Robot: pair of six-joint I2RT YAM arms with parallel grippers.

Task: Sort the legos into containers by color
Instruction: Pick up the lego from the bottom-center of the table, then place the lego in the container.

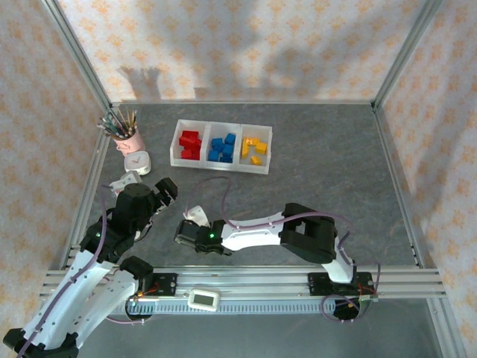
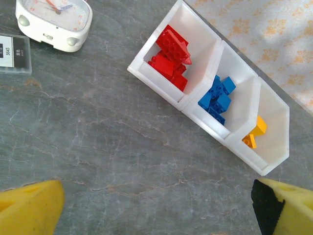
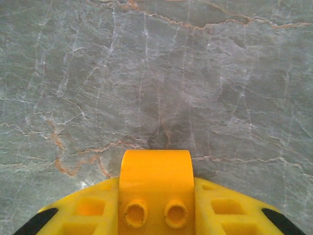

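At the back of the counter (image 1: 328, 179), left of centre: one white tray (image 1: 221, 168) of three joined compartments in a row, its back wall near the rear edge but apart from it.

- Legos, three heaps, one colour to each compartment: red legos (image 1: 190, 145) in the left one, blue legos (image 1: 222, 148) in the middle one, yellow-orange legos (image 1: 254, 149) in the right one. The bricks lie piled and overlapping, so the number in each heap cannot be counted; the yellow-orange heap is the thinnest.
- Edges: metal frame rails run along the left, right and rear sides of the counter, with patterned walls behind them. A ribbed rail closes the near side and carries both arm bases and one small white timer (image 1: 202, 299).
- Open room: a wide stretch of grey veined counter lies right of the tray as far as the right rail. A second stretch lies between the tray's front wall and the two arms.
- Left edge, crowded: one pink pencil cup (image 1: 127, 139), one white clock (image 1: 136, 162) just in front of it, and one small flat display (image 2: 13, 53) beside the clock.
- Left hand (image 2: 156, 210): one, its fingers spread wide and holding nothing, over open counter in front of the tray and well apart from it.
- Right hand (image 3: 155, 196): one, low over open counter near the middle. Its yellow parts crowd the lower edge of the wrist view, and its fingers are mostly closed but not pressed together
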